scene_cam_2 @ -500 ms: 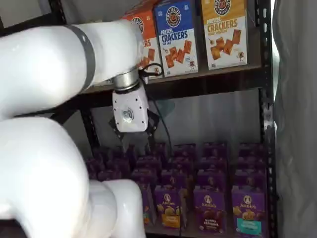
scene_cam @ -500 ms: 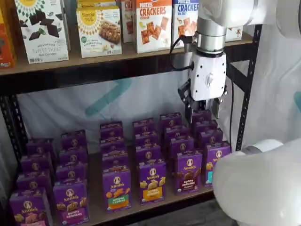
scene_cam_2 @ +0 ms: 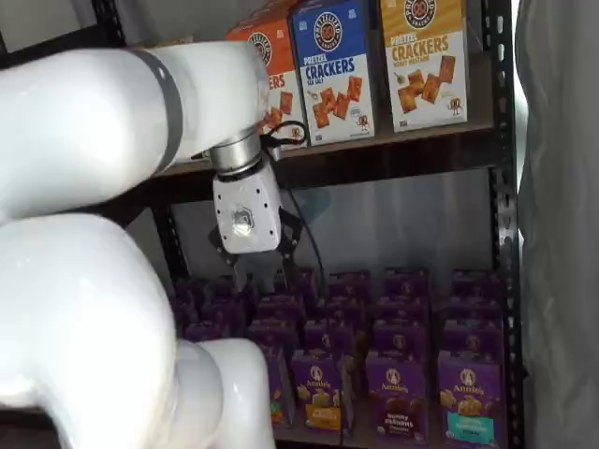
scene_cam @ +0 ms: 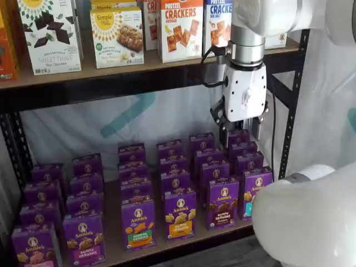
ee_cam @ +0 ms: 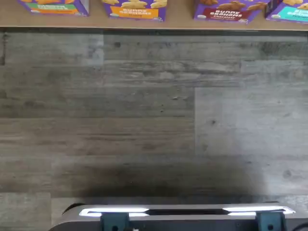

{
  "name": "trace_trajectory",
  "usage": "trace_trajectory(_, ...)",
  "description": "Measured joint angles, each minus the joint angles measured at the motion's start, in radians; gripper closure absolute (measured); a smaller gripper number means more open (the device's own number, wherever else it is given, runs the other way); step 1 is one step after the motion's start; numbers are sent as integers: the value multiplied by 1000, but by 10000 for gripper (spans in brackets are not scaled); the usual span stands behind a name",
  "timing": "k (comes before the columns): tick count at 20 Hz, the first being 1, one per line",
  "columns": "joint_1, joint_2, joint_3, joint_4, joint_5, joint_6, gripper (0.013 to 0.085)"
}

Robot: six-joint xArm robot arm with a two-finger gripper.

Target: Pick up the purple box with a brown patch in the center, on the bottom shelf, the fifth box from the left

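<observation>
- So far, the robot is just getting ready: nothing is picked up yet.
- On the bottom shelf (scene_cam: 117,253), lots of small purple cartons stand in rows.
- The purple box (scene_cam: 223,203) with the brown cookies in the middle stands at the front of its row. A yellow-band box is on its left and a teal-band box on its right.
- The gripper (scene_cam: 240,130) hangs high in front of the shelf, not touching any box.
- Its jaws are spread wide, with a clear gap between the two black fingers, and they hold nothing.
- Next, I think it must go down and in toward the shelf to the purple box, then close on its sides.
</observation>
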Motion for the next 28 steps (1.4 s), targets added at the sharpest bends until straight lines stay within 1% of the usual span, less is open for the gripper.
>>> trace_trajectory(7, -7, 29, 59, -5, -100, -3, 130)
trace_trajectory(10, -13, 49, 92, -11, -158, -6, 130)
trace_trajectory(16, -35, 122, 147, -12, -276, -23, 130)
trace_trajectory(20, -46, 190, 181, -31, -378, -22, 130)
trace_trajectory(23, -60, 247, 208, -33, -476, -31, 130)
trace_trajectory(26, -73, 323, 222, -44, -571, -34, 130)
trace_trajectory(28, -83, 380, 225, -40, -629, -45, 130)
